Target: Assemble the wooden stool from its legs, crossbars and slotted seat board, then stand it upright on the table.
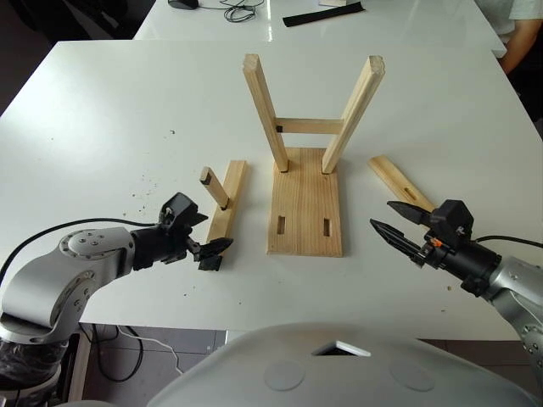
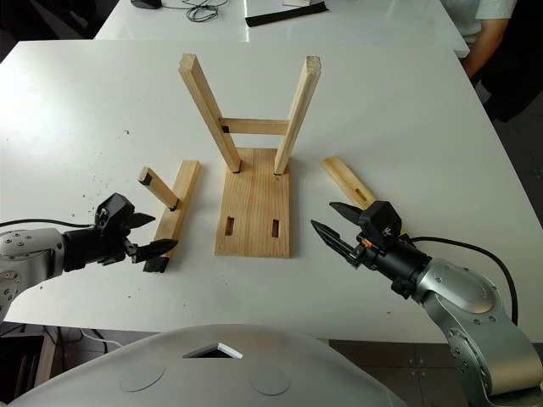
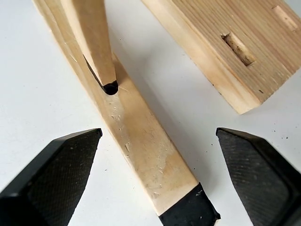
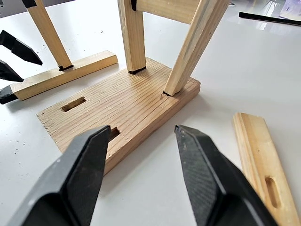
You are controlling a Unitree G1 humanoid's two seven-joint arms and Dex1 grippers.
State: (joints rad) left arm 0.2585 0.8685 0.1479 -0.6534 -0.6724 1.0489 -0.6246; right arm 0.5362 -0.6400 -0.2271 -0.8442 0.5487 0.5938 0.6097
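a pale, flat wooden seat board (image 1: pixel 305 199) lies mid-frame on the white table (image 1: pixel 110 110). two square wooden legs (image 1: pixel 265 110) stand in its far slots, splaying apart toward the top of the frame. a short wooden crossbar (image 1: pixel 310 125) joins them. the two near slots (image 1: pixel 281 224) are bare.

just left of the board a third wooden leg (image 1: pixel 227 201) with a black-capped end lies flat, and a short crossbar stub (image 1: pixel 215 187) sticks up out of it. right of centre a loose slotted wooden leg (image 1: pixel 400 182) lies flat and slanted, apart from the board.

the left gripper (image 1: pixel 217 231), lower left, has its fingers spread wide on either side of the lying leg's capped end, not closed on it. the right gripper (image 1: pixel 381 213), lower right, is only partly open and holds nothing. it sits between the board's near right corner and the loose leg's near end.

small dark specks (image 1: pixel 144 191) dot the table at left. along the top edge, a second white table (image 1: pixel 407 21) carries a black strap (image 1: pixel 322 14) and a dark cable (image 1: pixel 242 10).
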